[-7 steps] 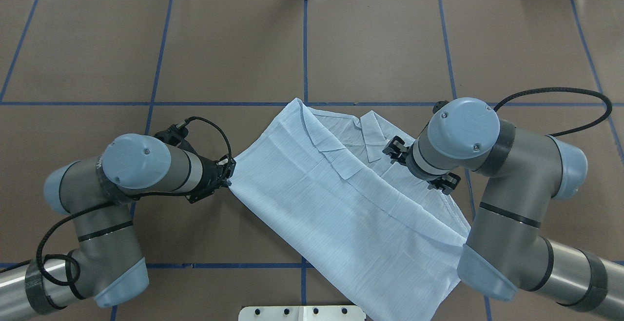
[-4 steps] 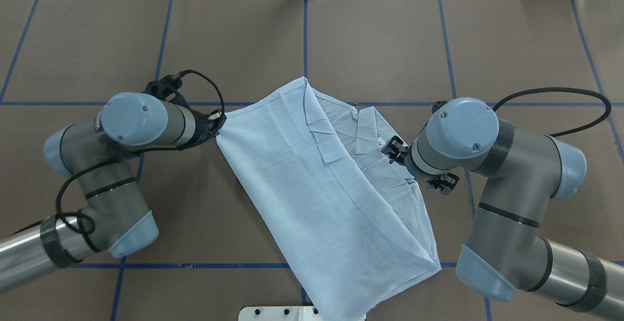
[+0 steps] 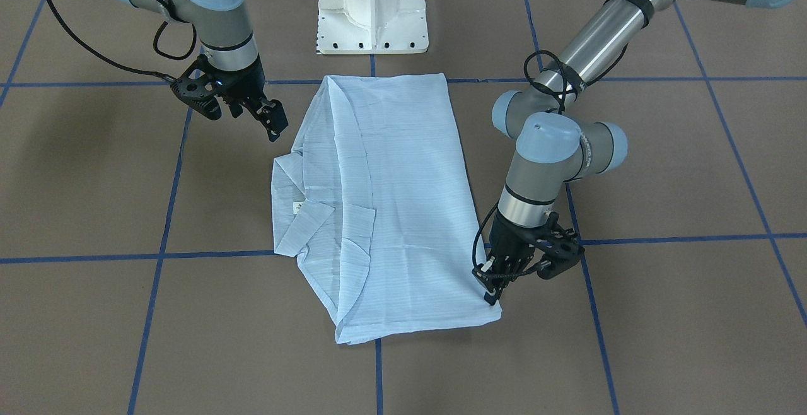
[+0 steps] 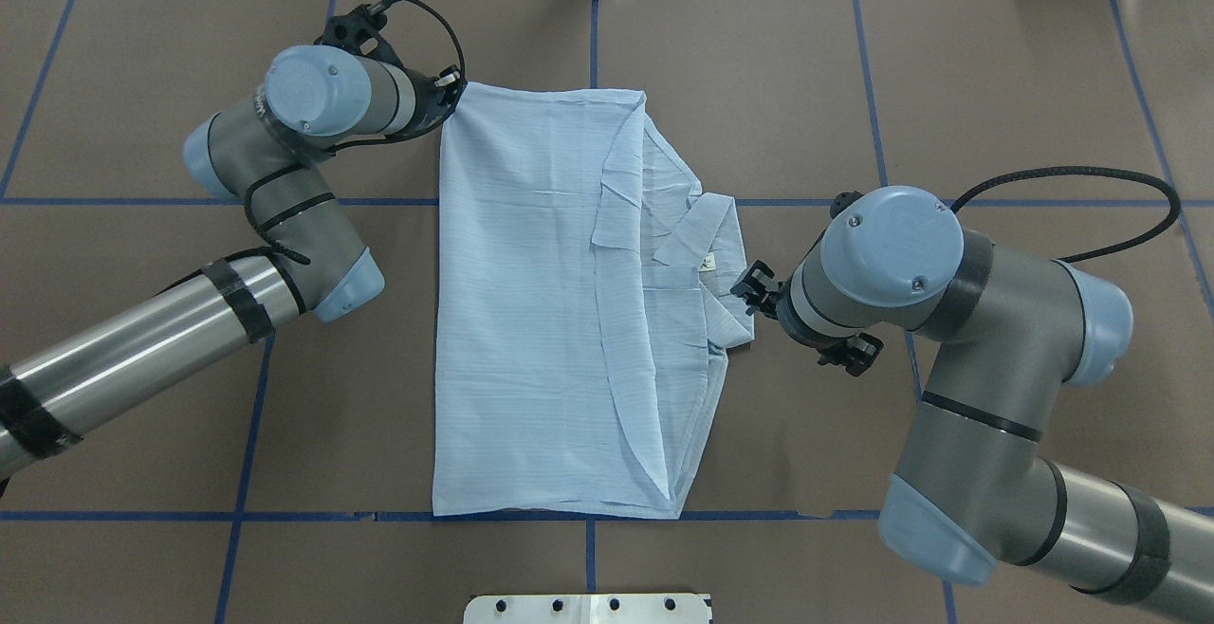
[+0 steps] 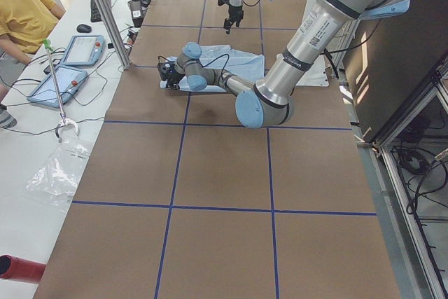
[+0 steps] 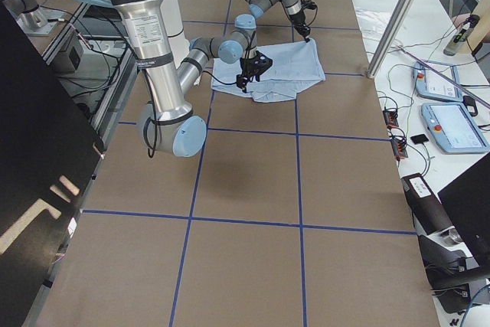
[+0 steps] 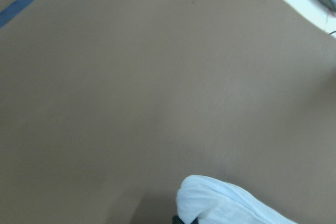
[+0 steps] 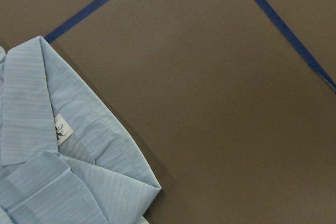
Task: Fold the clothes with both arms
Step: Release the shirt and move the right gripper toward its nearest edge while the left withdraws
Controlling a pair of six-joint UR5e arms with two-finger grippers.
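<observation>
Near edge first: the shirt lies flat on the table, a long rectangle, with its collar poking out to the right. The right gripper hangs just beside that collar, holding nothing, its fingers spread. At the far left corner the left gripper pinches the cloth, low. It looks like the already folded shirt being pulled round straight. Next it should let go cleanly, without dragging.
</observation>
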